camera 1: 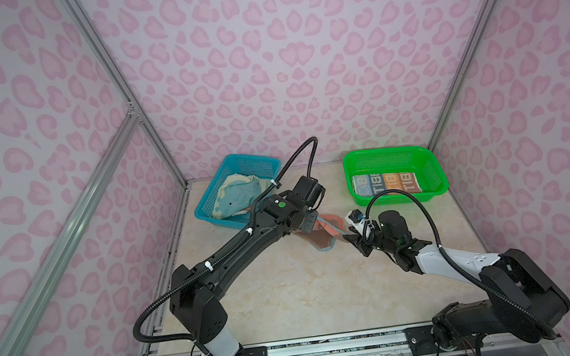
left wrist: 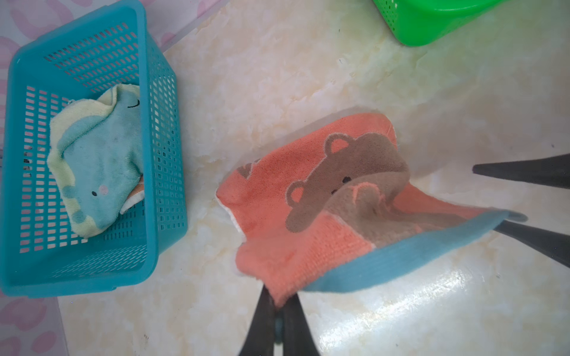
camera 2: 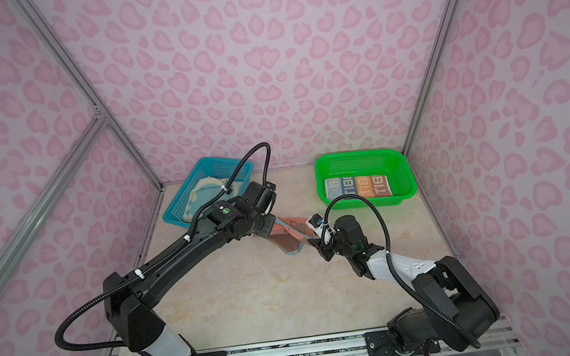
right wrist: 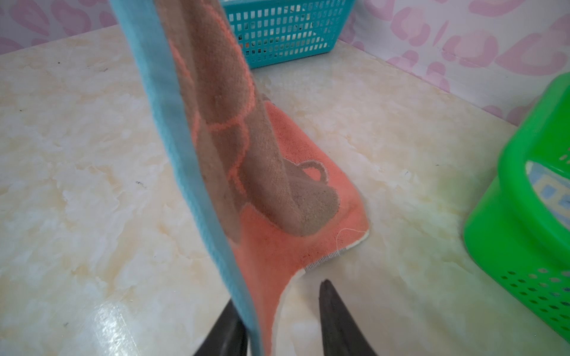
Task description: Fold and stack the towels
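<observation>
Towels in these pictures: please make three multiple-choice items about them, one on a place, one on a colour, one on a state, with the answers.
1. Where does the striped towel lie?
A. Draped on an arm. B. In the green basket. C. On the wall.

2. What colour is the bear on the coral towel?
A. Black. B. Green. C. Brown.

3. How is the left tool?
A. Shut on the coral towel. B. Wide open. C. Out of sight.

Answers:
1. B: both top views show it folded flat inside that basket.
2. C: the left wrist view shows a brown bear.
3. A: in that view it pinches a corner of the towel.
</observation>
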Tool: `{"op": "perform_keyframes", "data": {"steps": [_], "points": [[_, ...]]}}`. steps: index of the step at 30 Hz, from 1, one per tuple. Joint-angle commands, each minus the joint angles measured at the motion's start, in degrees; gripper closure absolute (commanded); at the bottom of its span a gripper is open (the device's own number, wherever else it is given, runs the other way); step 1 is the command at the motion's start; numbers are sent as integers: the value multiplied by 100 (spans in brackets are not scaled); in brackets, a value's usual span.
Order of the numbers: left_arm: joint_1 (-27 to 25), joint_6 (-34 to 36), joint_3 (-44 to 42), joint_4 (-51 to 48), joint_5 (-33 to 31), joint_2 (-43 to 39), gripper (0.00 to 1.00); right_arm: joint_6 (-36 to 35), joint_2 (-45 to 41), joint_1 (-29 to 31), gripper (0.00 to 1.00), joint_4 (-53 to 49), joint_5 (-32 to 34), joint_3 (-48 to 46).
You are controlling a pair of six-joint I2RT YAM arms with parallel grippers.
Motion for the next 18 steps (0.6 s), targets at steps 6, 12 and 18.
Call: {"op": "perform_keyframes", "data": {"steps": [6,12,18], "points": [[81,-56,135,20,-5,-44,97,234,30,-37,69,207,-325,-92],[124,-64,126,15,-10,-30,97,363,221,-33,69,278,-506,-83],[164,-72,126,27,4,-28,97,725,538,11,68,719,-681,-144]]}}
